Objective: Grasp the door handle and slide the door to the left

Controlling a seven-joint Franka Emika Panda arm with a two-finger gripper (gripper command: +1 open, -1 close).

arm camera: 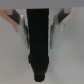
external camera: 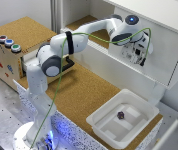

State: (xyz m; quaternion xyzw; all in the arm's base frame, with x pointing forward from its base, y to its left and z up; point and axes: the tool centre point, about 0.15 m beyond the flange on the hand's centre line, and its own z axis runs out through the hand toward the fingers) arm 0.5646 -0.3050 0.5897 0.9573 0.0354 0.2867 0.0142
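Door handle (arm camera: 39, 45) between gripper (arm camera: 40, 20) fingers, apparently clamped, on white door (external camera: 161, 47)

A robotics lab test bench: a white robot arm (external camera: 54, 60) is mounted on a perforated metal table (external camera: 4, 107). Around it stand cork-topped mock cabinets (external camera: 84, 90), a button box (external camera: 6, 50) and a white plastic tub (external camera: 121, 120).
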